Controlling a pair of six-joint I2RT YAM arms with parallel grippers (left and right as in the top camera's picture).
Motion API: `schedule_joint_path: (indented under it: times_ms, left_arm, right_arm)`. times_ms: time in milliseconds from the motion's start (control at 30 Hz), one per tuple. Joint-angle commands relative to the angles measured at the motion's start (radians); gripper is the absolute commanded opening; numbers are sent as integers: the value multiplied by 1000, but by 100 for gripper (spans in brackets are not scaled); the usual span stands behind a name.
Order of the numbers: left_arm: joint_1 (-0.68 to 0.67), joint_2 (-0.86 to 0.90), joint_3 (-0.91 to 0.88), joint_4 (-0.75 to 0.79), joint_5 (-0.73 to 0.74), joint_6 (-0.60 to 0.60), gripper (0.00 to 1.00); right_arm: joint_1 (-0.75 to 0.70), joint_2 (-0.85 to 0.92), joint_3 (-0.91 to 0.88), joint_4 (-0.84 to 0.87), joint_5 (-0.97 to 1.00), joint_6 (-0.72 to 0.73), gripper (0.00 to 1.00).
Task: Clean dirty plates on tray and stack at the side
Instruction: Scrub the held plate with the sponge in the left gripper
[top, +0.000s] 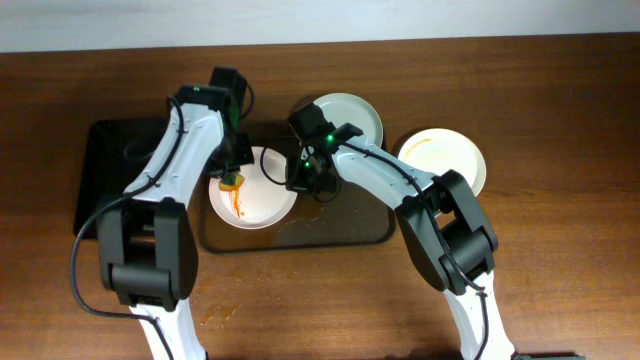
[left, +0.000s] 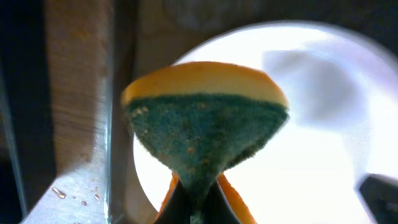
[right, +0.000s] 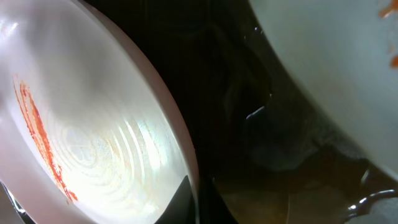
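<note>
Three plates show from overhead. The streaked plate (top: 255, 198) lies on the left part of the tray (top: 335, 233), mid-counter. The far plate (top: 352, 115) overlaps the tray's rim toward the counter's far edge. The right plate (top: 447, 160) rests on bare wood toward the right edge, with faint orange on it. A small black tray (top: 108, 170) sits toward the left edge. The left gripper (top: 233, 172) holds a sponge (top: 232, 182) over the streaked plate's left side, and the right gripper (top: 303, 178) is at its right rim.

At the left wrist, the jaws are narrow and pinch the sponge (left: 205, 130) low down. Its green scouring face is toward the camera, with the white plate (left: 323, 143) behind.

At the right wrist, the right gripper (right: 191, 200) looks closed thinly on the streaked plate's (right: 93, 143) rim, with dark tray (right: 249, 124) beside it.

The rim hold looks shallow, so a hard sideways scrub could drag the plate free or tip it. Pinched at one end, the sponge may fold and smear rather than wipe. The arms are working close together and could knock each other.
</note>
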Motion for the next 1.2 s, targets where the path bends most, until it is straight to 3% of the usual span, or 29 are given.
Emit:
schedule_joint_path:
  times_ms: [0,167,233,400,533,633,667,733,800,900,1033,1133,1167]
  left_arm:
    - [2,9,-197,195,21,101,1]
    - [2,9,-406,397,18,194,1]
    - [2,9,-452,408,22,230,0]
    - [2,9,-458,291,466,529,0]
    - [2,9,-458,249,534,650,0]
    - [6,9,-458,346,519,624,1]
    - [8,9,-458,395,460,546,1]
    - [11,9,-458,529,156,272,0]
    - [11,9,-458,605,-129,114,0]
    - [11,9,-458,592,-297,27,1]
    - [11,9,-458,430,-208,17,1]
    - [14,9,-457,342,56,151,0]
    - [20,9,-457,320,244,267,0]
  right_arm:
    - [-1,29,11,0,-10,6,4]
    - [-1,29,11,0,-10,-5,4]
    - [-1,29,11,4,-13,-9,4]
    - [-1,29,11,12,-13,-13,4]
    - [-1,29,11,15,-13,-13,4]
    - [-1,29,11,15,-13,-13,4]
    - [-1,29,11,14,-13,-13,4]
    - [-1,29,11,14,-13,-13,4]
    - [-1,29,11,15,-13,-13,4]
    - [-1,29,11,15,-13,-16,4]
    - [-1,29,11,15,-13,-16,4]
    - [-1,29,11,15,-13,-16,4]
    - [-1,29,11,15,-13,-16,4]
